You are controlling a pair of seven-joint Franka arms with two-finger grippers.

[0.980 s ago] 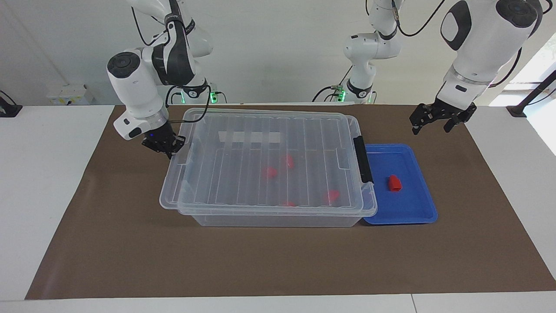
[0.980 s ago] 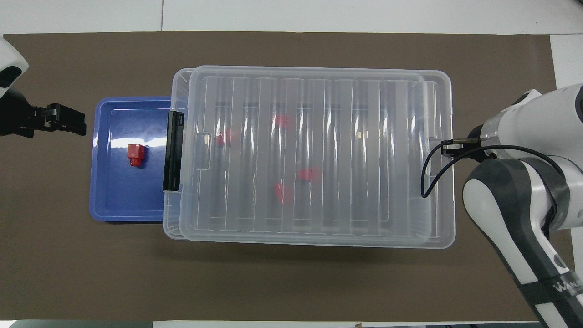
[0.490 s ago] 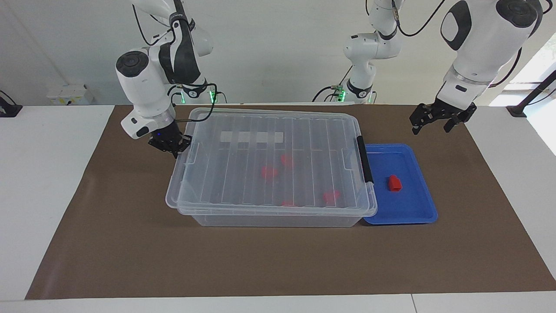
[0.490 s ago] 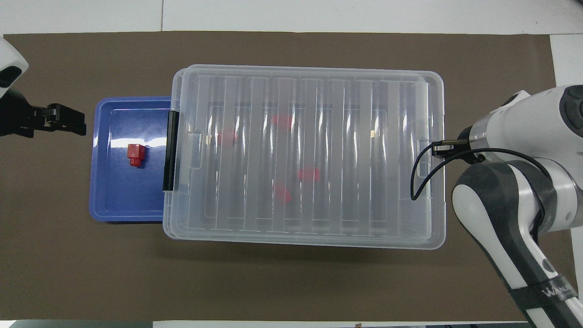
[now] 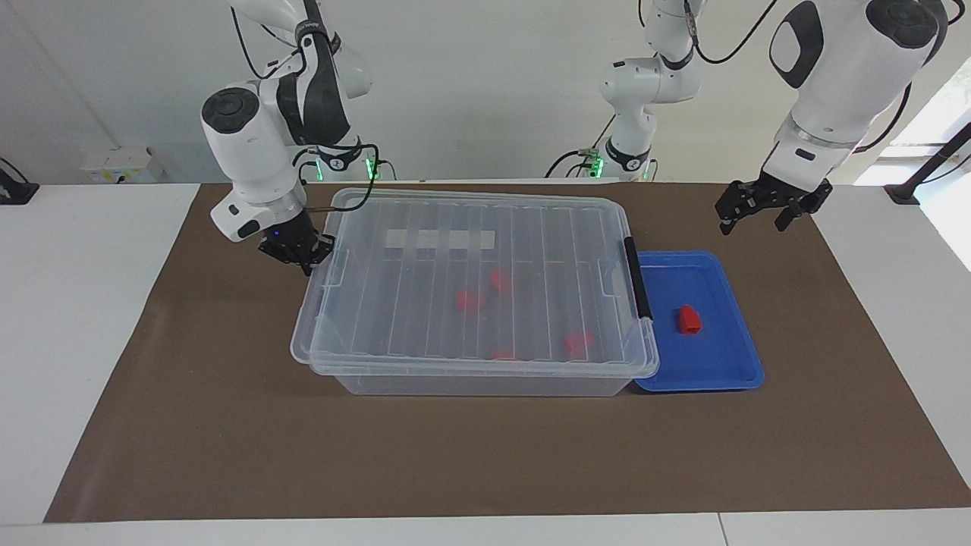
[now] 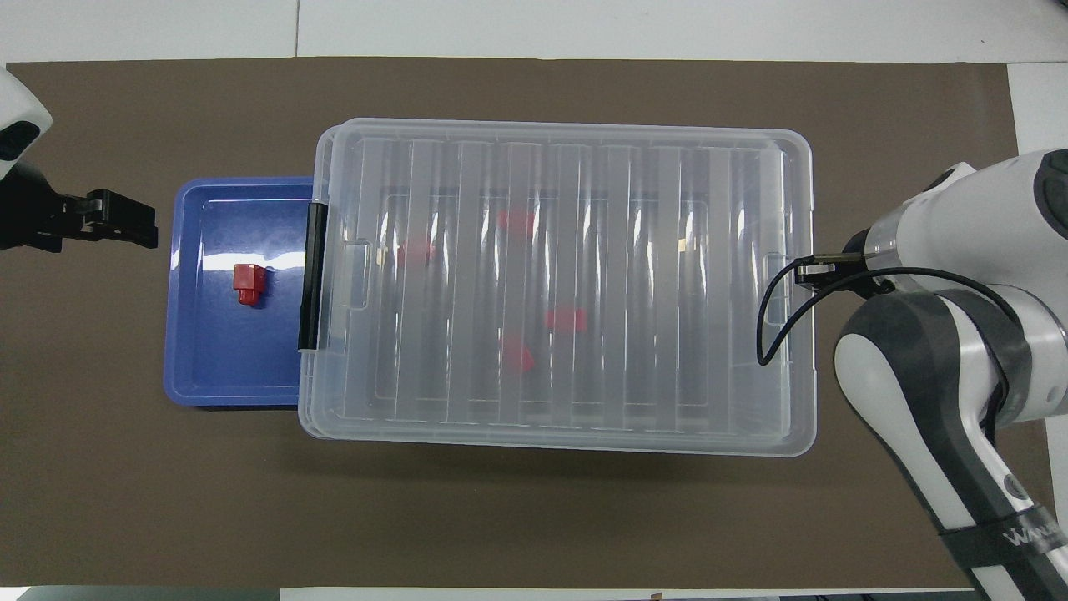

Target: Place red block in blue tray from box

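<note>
Red block (image 5: 689, 320) sits in blue tray (image 5: 732, 364), right of frame, below left gripper (image 5: 762, 216), fingers apart, empty. Right gripper (image 5: 302, 256) pinched shut at box (image 5: 478, 288) lid edge, upper left.

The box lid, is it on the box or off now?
On. The ribbed clear lid lies flat over the box, covering the red blocks inside. Whether its black latch is fastened, I cannot tell.

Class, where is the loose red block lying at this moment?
The red block lies in the blue tray, which sits beside the box toward the left arm's end of the table.
</note>
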